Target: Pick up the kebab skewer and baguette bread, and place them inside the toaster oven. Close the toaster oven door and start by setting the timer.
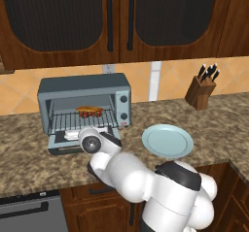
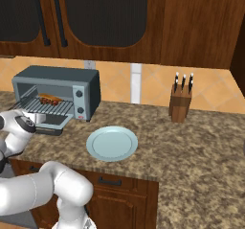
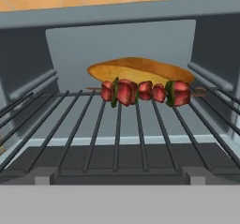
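Note:
The toaster oven [image 1: 82, 88] [image 2: 57, 77] stands on the counter with its door [image 1: 61, 147] [image 2: 51, 124] dropped flat. Inside, on the wire rack [image 3: 117, 134], the kebab skewer [image 3: 145, 92] [image 1: 89, 111] lies crosswise, with red and green chunks. The golden baguette bread [image 3: 140, 70] lies just behind it, touching or nearly so. My gripper [image 1: 72, 135] hovers low over the lowered door, pointing into the oven mouth. The wrist hides its fingers, but the hand view shows both fingertips, wide apart. Nothing appears to be held.
The oven's two round knobs [image 1: 123, 100] [image 2: 79, 94] sit on its right panel. A pale blue plate [image 1: 168, 141] [image 2: 112, 143] lies bare on the counter to the right of the oven. A knife block [image 1: 200, 91] [image 2: 181, 103] stands at the back right.

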Robot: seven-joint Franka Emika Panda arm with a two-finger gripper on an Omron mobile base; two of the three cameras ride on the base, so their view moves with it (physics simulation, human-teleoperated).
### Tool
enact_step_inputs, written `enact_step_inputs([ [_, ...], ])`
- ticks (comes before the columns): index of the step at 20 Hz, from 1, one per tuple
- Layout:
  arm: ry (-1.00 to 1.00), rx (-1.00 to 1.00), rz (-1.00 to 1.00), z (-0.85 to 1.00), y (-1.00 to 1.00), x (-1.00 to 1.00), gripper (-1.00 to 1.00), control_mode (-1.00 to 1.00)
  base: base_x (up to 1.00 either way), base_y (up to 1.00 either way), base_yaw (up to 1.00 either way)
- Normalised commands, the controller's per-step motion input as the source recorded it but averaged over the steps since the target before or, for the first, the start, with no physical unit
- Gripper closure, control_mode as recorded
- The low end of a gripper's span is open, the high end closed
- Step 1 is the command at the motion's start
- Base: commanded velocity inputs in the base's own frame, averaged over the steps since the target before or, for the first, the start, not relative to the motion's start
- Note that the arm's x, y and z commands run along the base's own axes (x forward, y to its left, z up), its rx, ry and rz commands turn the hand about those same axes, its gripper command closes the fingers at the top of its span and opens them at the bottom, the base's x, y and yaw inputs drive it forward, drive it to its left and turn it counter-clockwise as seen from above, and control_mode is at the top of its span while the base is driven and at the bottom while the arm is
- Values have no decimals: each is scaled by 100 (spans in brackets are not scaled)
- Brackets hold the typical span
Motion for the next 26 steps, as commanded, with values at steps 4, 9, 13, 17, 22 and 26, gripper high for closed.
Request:
enact_step_inputs([
  [4, 0, 0, 0, 0, 0, 2, -100, -100, 0, 0, 0],
  [9, 0, 0, 0, 0, 0, 7, -100, -100, 0, 0, 0],
  [13, 0, 0, 0, 0, 0, 11, -100, -100, 0, 0, 0],
  [17, 0, 0, 0, 0, 0, 9, -100, -100, 0, 0, 0],
  [22, 1, 0, 0, -8, 0, 0, -100, -100, 0, 0, 0],
  [26, 2, 0, 0, -5, 0, 0, -100, -100, 0, 0, 0],
])
